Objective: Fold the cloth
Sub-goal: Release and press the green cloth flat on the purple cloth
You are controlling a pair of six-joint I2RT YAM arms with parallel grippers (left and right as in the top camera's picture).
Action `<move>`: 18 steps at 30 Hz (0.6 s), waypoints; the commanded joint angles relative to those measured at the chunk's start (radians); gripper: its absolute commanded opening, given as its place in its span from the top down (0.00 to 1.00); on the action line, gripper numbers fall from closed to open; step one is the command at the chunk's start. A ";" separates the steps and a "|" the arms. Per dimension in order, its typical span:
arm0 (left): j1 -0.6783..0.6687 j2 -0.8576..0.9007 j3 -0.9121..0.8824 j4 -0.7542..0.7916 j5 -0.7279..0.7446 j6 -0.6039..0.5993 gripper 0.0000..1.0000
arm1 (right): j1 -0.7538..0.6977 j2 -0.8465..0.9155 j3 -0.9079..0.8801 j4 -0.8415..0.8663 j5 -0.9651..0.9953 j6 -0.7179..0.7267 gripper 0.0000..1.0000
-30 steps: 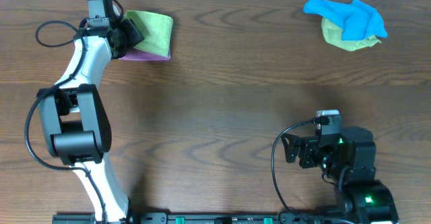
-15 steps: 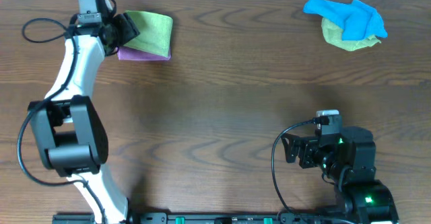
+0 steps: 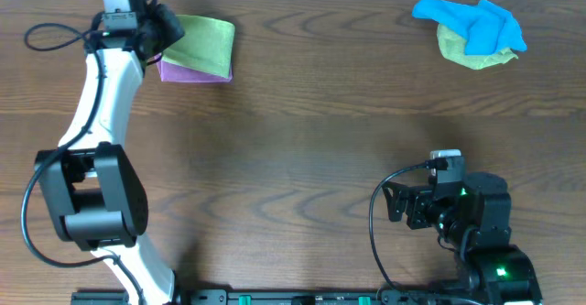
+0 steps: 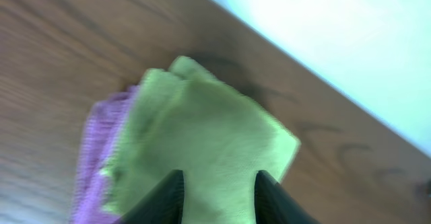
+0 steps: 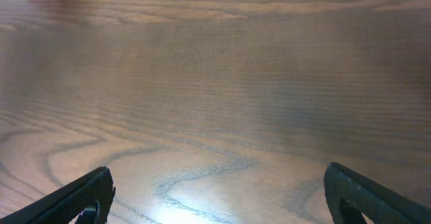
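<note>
Far left over the table point(image 3: 302, 113), my left gripper point(image 3: 170, 28), jaws narrowly apart, is raised above the left edge of the folded green cloth point(image 3: 206, 41).

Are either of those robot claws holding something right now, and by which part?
Nothing is held. The left gripper stands open over the green cloth; the right gripper is open above the table.
</note>
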 commanded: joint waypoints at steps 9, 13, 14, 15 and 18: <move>-0.077 0.145 0.028 0.158 -0.027 -0.118 0.95 | -0.007 -0.005 -0.007 -0.002 -0.005 0.011 0.01; -0.077 0.191 0.028 0.179 -0.034 -0.123 0.94 | -0.007 -0.005 -0.007 -0.002 -0.005 0.011 0.01; -0.077 0.202 0.028 0.184 -0.042 -0.124 0.94 | -0.007 -0.005 -0.007 -0.002 -0.005 0.011 0.01; -0.077 0.215 0.028 0.187 -0.056 -0.130 0.95 | -0.007 -0.005 -0.007 -0.002 -0.005 0.011 0.01; -0.077 0.240 0.028 0.194 -0.084 -0.134 0.94 | -0.007 -0.005 -0.007 -0.002 -0.005 0.011 0.01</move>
